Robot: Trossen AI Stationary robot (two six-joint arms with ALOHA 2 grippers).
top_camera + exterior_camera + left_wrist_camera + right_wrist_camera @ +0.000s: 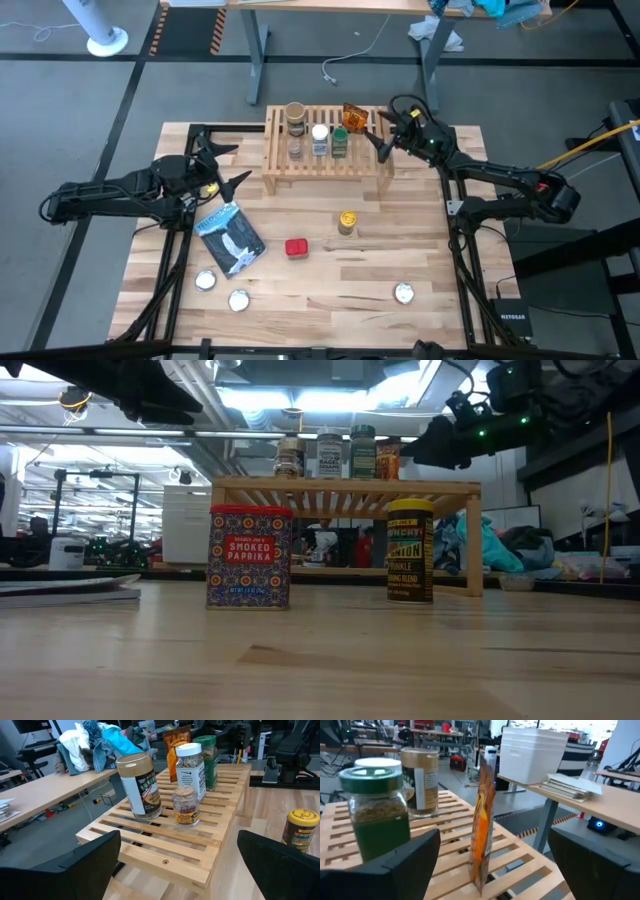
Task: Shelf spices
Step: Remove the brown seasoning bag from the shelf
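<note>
The light-wood shelf (pixel 328 160) stands at the table's far middle. On its slats stand a tan-lidded jar (pixel 295 115), a small clear jar (pixel 295 148), a white-lidded jar (pixel 320 138), a green-lidded jar (pixel 340 141) and an orange packet (pixel 353 116). A yellow-lidded jar (pixel 347 222) and a red tin (pixel 296 247) stand on the tabletop in front. My right gripper (pixel 372 128) is open at the shelf's right end. Its fingers stand on either side of the upright packet (pixel 482 820) without touching it. My left gripper (pixel 243 165) hangs open just left of the shelf (pixel 170 845).
A blue-and-white pouch (pixel 230 238) lies near my left arm. Flat silver discs (pixel 206 281) (pixel 238 299) (pixel 404 293) lie along the near edge. Bare slats (pixel 150 850) show at the shelf's left end. Desks and cables fill the room beyond the far edge.
</note>
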